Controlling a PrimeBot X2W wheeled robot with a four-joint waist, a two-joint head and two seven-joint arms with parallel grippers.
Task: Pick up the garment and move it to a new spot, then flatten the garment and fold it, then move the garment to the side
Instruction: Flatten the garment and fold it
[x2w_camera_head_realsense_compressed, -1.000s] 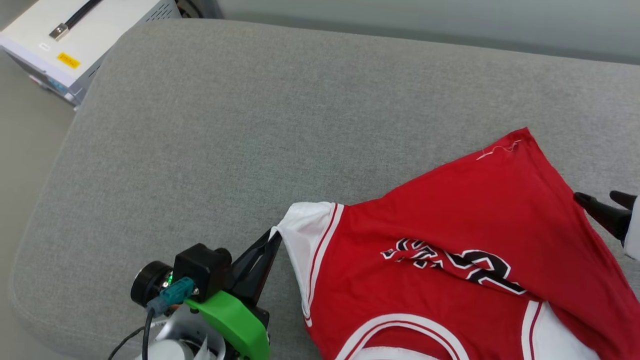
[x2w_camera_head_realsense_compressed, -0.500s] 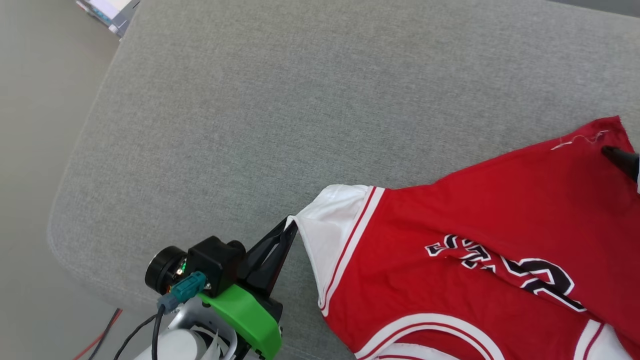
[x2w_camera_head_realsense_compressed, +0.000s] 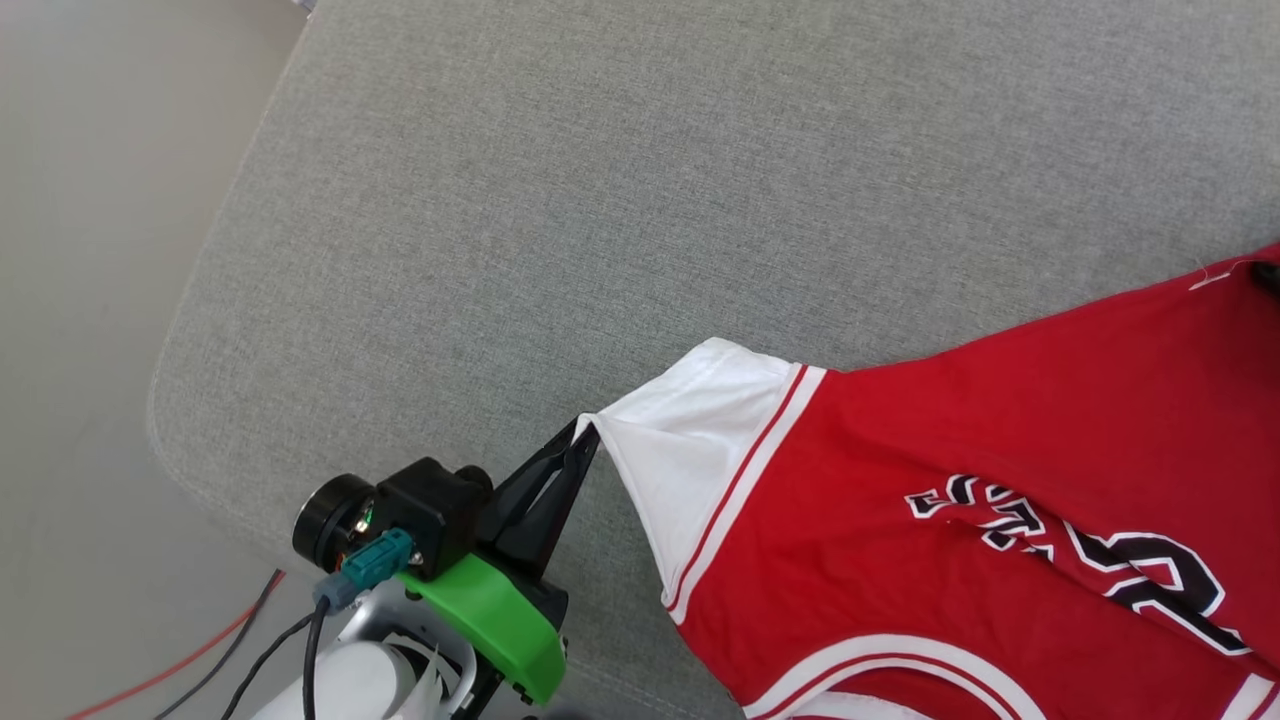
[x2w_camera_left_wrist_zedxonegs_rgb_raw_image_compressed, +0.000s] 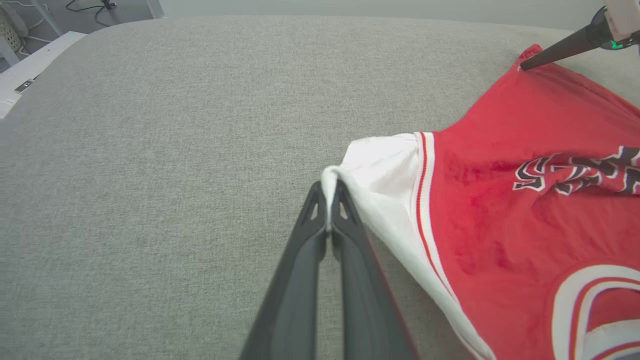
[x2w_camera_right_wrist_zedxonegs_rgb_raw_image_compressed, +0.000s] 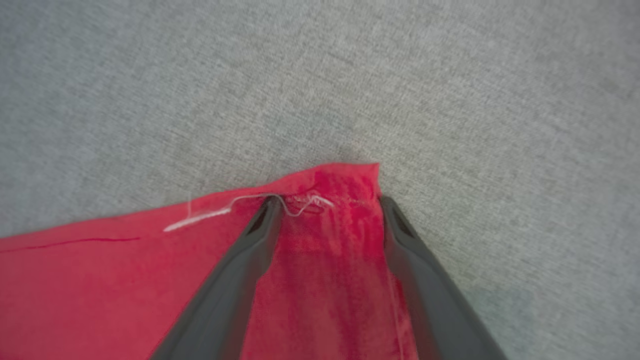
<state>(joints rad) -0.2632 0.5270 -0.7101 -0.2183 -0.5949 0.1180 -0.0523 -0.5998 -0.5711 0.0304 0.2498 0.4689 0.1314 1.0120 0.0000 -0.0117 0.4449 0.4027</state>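
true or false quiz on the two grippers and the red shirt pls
1. The left gripper is shut on the white sleeve of the red jersey-style T-shirt. True.
2. The right gripper is clamped shut on the shirt's red corner. False: its fingers stand apart, either side of that corner.
3. The shirt lies on a grey fabric cushion. True.
4. The chest lettering is blue. False: it is black and white.

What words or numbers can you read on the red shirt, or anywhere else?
Black-and-white lettering on the chest of the garment: creased and cut off by the picture's edge, so it can't be read.
No other writing is legible.
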